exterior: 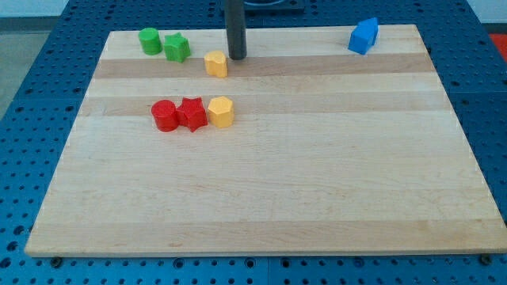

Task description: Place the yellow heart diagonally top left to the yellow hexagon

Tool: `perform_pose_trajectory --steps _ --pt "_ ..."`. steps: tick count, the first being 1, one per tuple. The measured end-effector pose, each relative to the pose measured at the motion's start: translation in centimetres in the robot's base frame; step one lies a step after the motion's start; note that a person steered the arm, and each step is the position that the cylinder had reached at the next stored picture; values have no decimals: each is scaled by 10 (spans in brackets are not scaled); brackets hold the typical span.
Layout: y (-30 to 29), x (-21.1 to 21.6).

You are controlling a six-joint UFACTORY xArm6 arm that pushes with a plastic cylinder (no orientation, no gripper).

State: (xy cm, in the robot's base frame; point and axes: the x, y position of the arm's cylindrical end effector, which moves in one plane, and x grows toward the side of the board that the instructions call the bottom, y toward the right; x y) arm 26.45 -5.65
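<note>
My tip (236, 55) has no jaws, nothing to open or close, grips nothing; it sits just beside the yellow heart (215, 63), at the heart's 2 o'clock, maybe touching, cannot tell. Yellow hexagon (221, 112) is below, at the heart's 6 o'clock, a gap apart. So the heart is roughly straight above the hexagon, not yet clearly at its 10-11 o'clock; my guess is a short push toward 9 o'clock is left.

Risks: the tip is off-centre on the heart, so a push could spin it or let it slip past the tip. Pushing too far toward 9 o'clock sends the heart into the green star-like block (177, 48), which is just beside the green cylinder (150, 40). A push angled toward 6 o'clock could knock the hexagon, which touches the red star (192, 113) next to the red cylinder (165, 115). Blue block (364, 36) is well apart at 3 o'clock.

Containers: 0 on the wooden board (317, 198), nothing held in anything.
</note>
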Motion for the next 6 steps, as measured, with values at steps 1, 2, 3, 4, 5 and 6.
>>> perform_pose_trajectory --steps 1,2,3,4,5,6 --pt "-20 0" --pt "-39 0" --pt "-47 3" --pt "-58 9" --pt "-69 22" --pt "-70 36"
